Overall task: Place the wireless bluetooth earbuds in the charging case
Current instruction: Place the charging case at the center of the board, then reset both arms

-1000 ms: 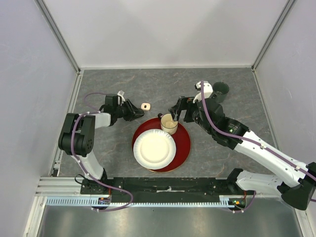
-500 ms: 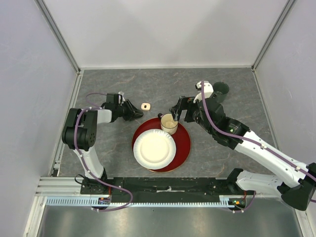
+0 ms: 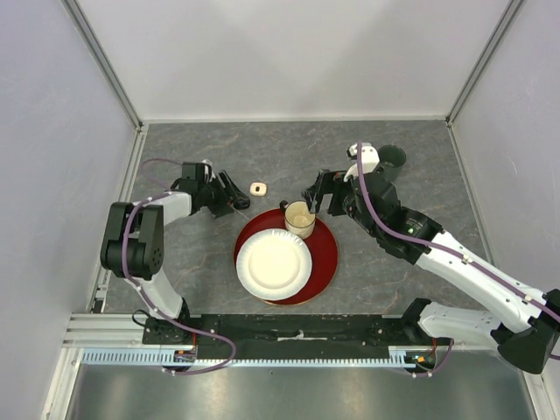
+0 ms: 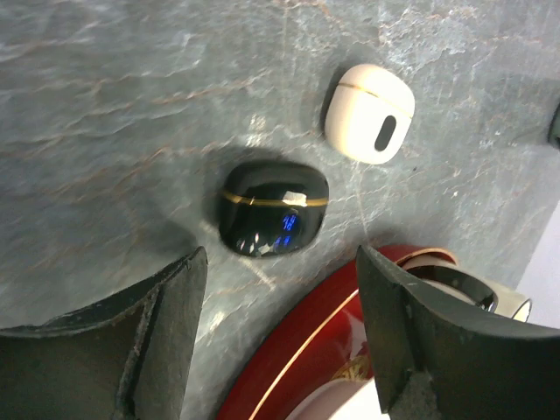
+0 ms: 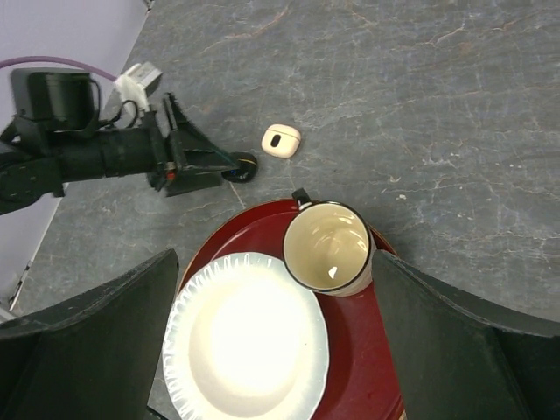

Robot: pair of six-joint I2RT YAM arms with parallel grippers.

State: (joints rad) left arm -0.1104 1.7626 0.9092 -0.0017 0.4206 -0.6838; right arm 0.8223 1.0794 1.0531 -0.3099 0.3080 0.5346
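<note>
A closed black charging case (image 4: 274, 208) lies on the grey table just ahead of my left gripper (image 4: 280, 258). That gripper is open, and its fingertips stand apart from the case with nothing between them. A closed white charging case (image 4: 369, 112) lies a little farther off. In the top view the white case (image 3: 257, 188) sits right of the left gripper (image 3: 236, 199). My right gripper (image 5: 273, 262) hangs open and empty over the tray. In its view the black case (image 5: 242, 168) sits at the left fingertips. The earbuds are out of view.
A red tray (image 3: 325, 254) holds a white paper plate (image 3: 274, 262) and a cream cup (image 3: 299, 219) with a dark rim. The tray's rim (image 4: 297, 350) lies close under the left fingers. A dark cup (image 3: 391, 159) stands at the back right.
My left gripper has gone from shut to open and its wrist has drawn back slightly to the left. The right arm has not moved.
</note>
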